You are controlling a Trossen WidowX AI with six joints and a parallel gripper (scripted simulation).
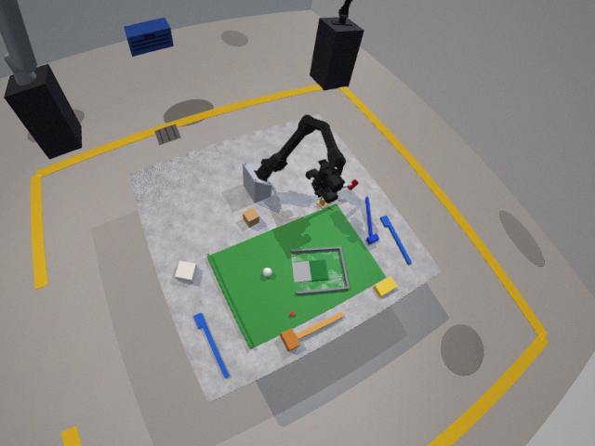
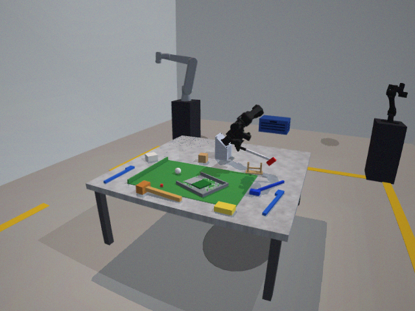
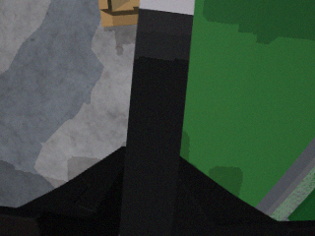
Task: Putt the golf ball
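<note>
Grey speckled table (image 2: 284,214) on dark legs, yellow floor tape beyond, two idle arms on black pedestals at the back.

Left to right, exterior view: blue bar (image 2: 118,174) at the near-left edge; white block (image 2: 151,156); orange mallet (image 2: 157,192) lying along the mat's near edge; green mat (image 2: 157,175) with golf ball (image 2: 177,170) resting on it, well apart from the arm. Small red marker (image 2: 161,184) near the mallet. Grey-walled frame around the ramp and raised green (image 2: 201,183) mid-mat. Tan cube (image 2: 202,157) behind. Gripper (image 2: 238,143) clenched on the dark handle of the red putter (image 2: 270,161) — shaft angled down to the right, red head clear of the table, above and beyond the small wooden stand (image 2: 254,167). Two blue putters (image 2: 266,187) farther right, yellow block (image 2: 224,208) near the front.

Wrist view: handle running straight between the jaws, grip looks centred.

Step in hand, by judgement: lift and carry to the ball. Advisable — raise enough to clear the stand, keep the head from swinging, approach from the ball's far-left side so the stroke lines up with the ramp, strike gently to avoid overshooting the walls.
</note>
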